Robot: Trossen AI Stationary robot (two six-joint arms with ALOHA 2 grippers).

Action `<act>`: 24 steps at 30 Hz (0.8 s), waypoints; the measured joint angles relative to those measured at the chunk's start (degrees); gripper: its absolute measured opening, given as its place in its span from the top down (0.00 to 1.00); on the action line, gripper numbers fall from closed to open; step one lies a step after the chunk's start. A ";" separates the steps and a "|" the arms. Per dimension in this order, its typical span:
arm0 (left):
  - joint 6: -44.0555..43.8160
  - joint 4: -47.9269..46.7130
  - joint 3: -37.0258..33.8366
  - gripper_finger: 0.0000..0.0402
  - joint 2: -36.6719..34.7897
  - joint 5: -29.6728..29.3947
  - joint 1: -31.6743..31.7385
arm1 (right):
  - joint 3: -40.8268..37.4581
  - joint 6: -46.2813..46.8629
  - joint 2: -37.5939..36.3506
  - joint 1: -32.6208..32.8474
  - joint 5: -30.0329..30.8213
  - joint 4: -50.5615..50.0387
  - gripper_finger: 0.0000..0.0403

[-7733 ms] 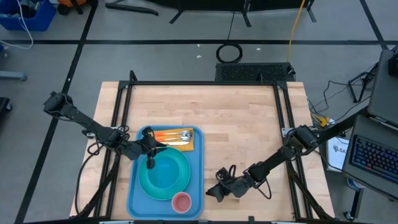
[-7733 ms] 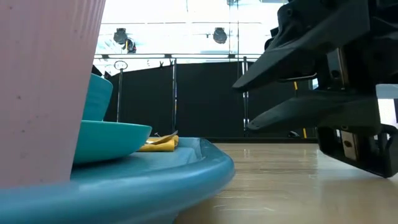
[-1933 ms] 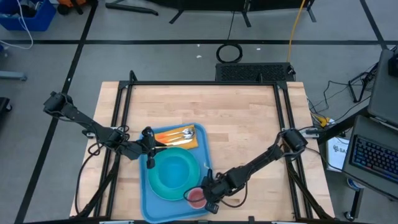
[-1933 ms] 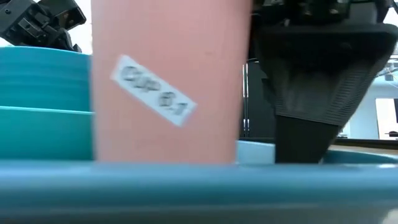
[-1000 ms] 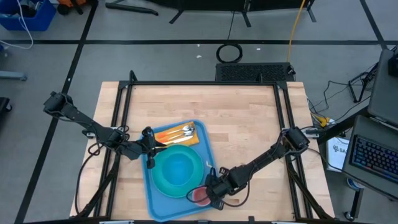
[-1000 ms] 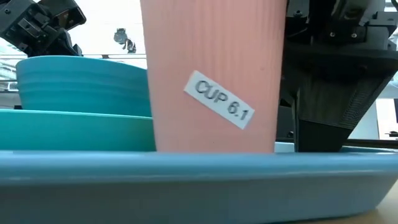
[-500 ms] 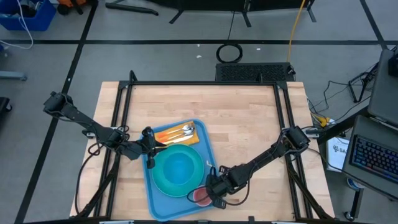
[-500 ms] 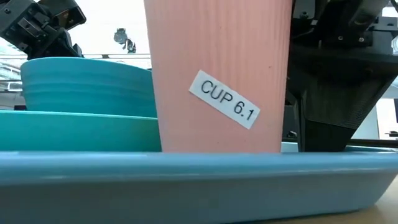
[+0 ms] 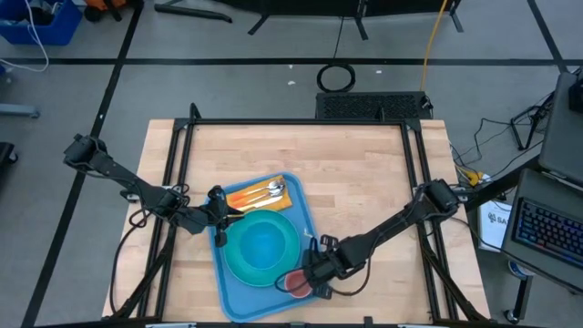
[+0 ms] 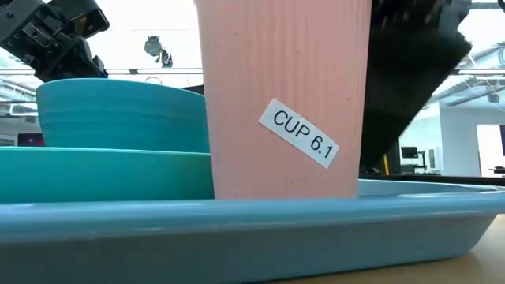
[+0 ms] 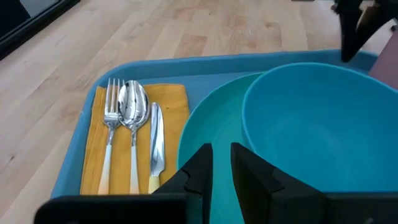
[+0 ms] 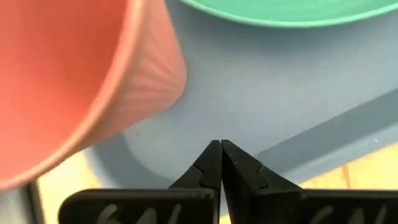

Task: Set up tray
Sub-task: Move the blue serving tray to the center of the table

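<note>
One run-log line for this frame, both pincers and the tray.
left pincer: part open, above tray | right pincer: shut, beside cup | tray: plate, bowl, cup, cutlery on napkin

Item: white sticker (image 10: pixel 303 139), tilted, at centre of the low view, stuck on the ribbed side of the pink cup (image 10: pixel 284 79); printed in dark capitals "CUP 6.1"; lettering at bottom of the right wrist view on the dark gripper body illegible; no other readable text.
</note>
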 joint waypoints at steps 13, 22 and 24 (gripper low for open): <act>-3.42 -7.84 0.00 0.84 0.00 5.71 0.04 | 0.04 6.12 -6.79 1.47 7.69 -3.04 0.97; 4.33 -6.85 0.02 0.98 -0.02 -1.23 -7.27 | 0.07 4.62 -8.20 6.81 26.13 -5.68 1.00; 5.18 -5.89 0.02 0.98 0.00 -2.77 -9.05 | 0.07 4.62 -8.20 7.65 29.50 -5.76 1.00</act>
